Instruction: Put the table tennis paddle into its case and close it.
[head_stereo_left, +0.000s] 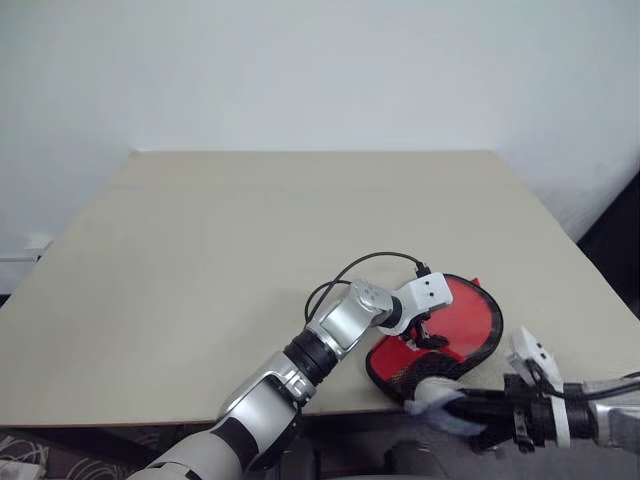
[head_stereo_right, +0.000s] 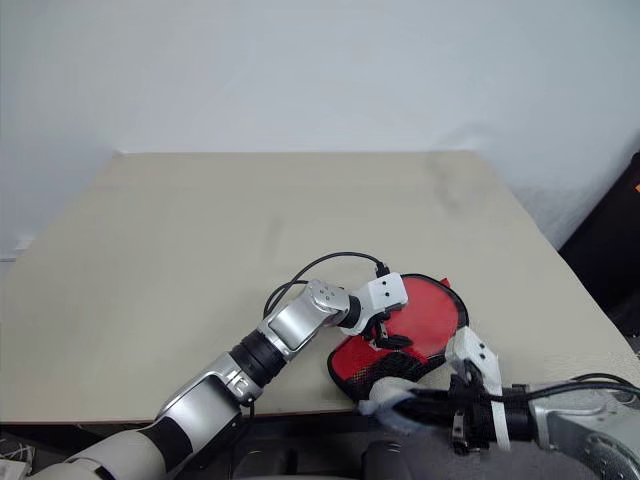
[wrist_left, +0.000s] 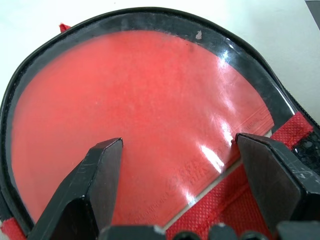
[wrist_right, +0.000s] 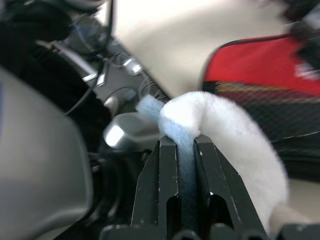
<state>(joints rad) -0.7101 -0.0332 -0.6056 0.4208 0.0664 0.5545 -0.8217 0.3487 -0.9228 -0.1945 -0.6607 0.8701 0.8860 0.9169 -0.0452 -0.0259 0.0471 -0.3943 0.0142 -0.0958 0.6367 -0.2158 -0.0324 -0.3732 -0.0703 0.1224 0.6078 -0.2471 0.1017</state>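
1. Left tool (wrist_left: 172, 165): fingers spread wide, grasping nothing, poised over the see-through face of the case (head_stereo_left: 470, 345). Whether the tips touch the film, cannot tell.
2. Right tool (wrist_right: 186, 150): clenched on a white and pale-blue plush toy (wrist_right: 220, 135), which hangs at the near end of the case, off the desk edge. It may serve as a zip pull, but the attachment is blurred.
3. Table tennis paddle (wrist_left: 135, 120): red rubber face lies inside the case, visible under the clear film; the handle cannot be made out. The case rests at the near right corner of the desk (head_stereo_left: 250, 260), its narrow end just inside the edge.
4. Risks, as a judgement: pulling on the toy could drag the whole case off the desk if the left tool does not pin it; the soft toy could slip from the clenched fingers; the zip could snag at the curve if the case buckles.
5. Pose: left arm reaches across toward the right, wrist angled down onto the case. Right arm lies low along the near edge, tool pointing leftward.
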